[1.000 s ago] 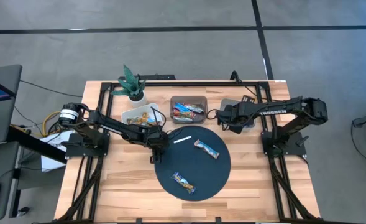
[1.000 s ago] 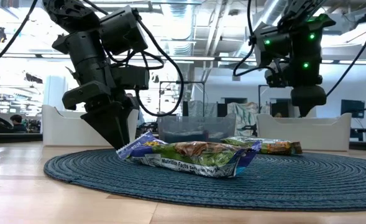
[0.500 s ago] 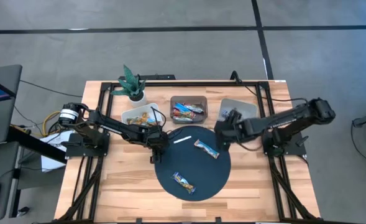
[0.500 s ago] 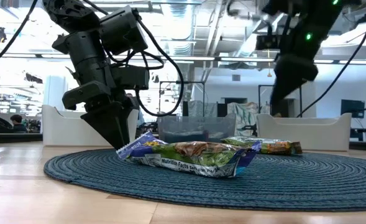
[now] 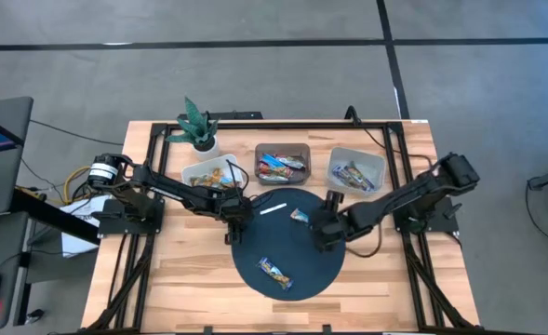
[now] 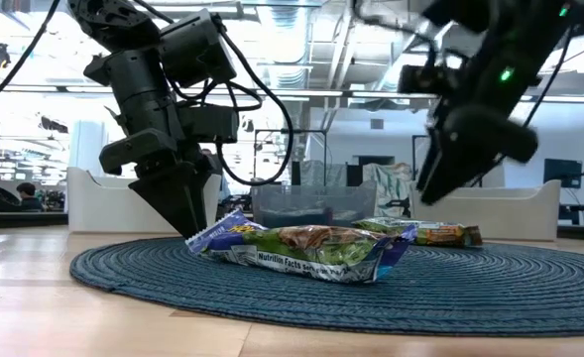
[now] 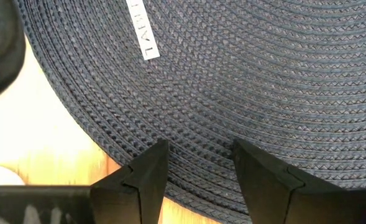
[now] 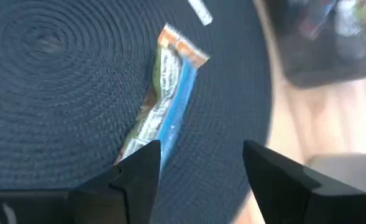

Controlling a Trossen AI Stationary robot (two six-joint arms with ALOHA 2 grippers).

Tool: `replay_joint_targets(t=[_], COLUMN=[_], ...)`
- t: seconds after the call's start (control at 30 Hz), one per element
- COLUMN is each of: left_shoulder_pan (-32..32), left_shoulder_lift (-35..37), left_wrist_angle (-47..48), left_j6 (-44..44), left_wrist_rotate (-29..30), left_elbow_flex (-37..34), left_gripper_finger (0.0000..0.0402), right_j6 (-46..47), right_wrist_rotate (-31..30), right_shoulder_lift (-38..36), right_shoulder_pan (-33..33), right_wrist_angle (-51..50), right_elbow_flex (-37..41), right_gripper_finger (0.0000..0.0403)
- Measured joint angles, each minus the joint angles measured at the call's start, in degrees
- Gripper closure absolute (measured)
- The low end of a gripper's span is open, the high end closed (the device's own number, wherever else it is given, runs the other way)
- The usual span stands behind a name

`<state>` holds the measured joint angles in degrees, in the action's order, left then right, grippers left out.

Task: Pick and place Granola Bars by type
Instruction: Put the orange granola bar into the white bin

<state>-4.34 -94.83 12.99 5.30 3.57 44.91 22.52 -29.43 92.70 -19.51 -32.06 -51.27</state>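
Observation:
Two granola bars lie flat on the round dark blue mat (image 5: 292, 251): a multicoloured one (image 5: 275, 273) near the front and a blue, green and orange one (image 5: 300, 217) at the far right, which also shows in the right wrist view (image 8: 164, 106). My right gripper (image 5: 318, 233) hovers open just near-right of that bar, its fingers (image 8: 139, 174) standing apart above the mat, touching nothing. My left gripper (image 5: 237, 224) is open and empty at the mat's left edge, low over it (image 7: 198, 162). More bars lie in the three bins.
A thin white strip (image 5: 272, 207) lies on the mat's far edge. Behind the mat stand a white bin (image 5: 208, 174), a dark bin (image 5: 283, 163) and a pale bin (image 5: 356, 171), each holding bars. A small potted plant (image 5: 197, 126) stands at the far left.
My right gripper has gone from over the pale right bin toward the table's near-left, out over the mat and down toward the bar at the mat's far right. The bars on the mat have stayed where they were.

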Motion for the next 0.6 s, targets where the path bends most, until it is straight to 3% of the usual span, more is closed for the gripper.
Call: replay_joint_targets(t=[0.2, 0.6], left_shoulder_pan=[-0.02, -0.02], left_shoulder_lift=[0.00, -0.02], left_wrist_angle=[-0.13, -0.44], left_j6=[0.00, -0.04], left_wrist_rotate=[-0.23, -0.23], left_elbow_flex=[0.00, 0.02], left_gripper_finger=[0.0228, 0.0228], right_j6=[1.55, -0.21], right_wrist_rotate=[3.52, 8.42], right_shoulder_lift=[4.89, 1.93], right_shoulder_pan=[0.96, 0.73], right_wrist_angle=[1.61, 5.29], right_elbow_flex=[-0.14, 0.02], right_gripper_finger=[0.0184, 0.0184])
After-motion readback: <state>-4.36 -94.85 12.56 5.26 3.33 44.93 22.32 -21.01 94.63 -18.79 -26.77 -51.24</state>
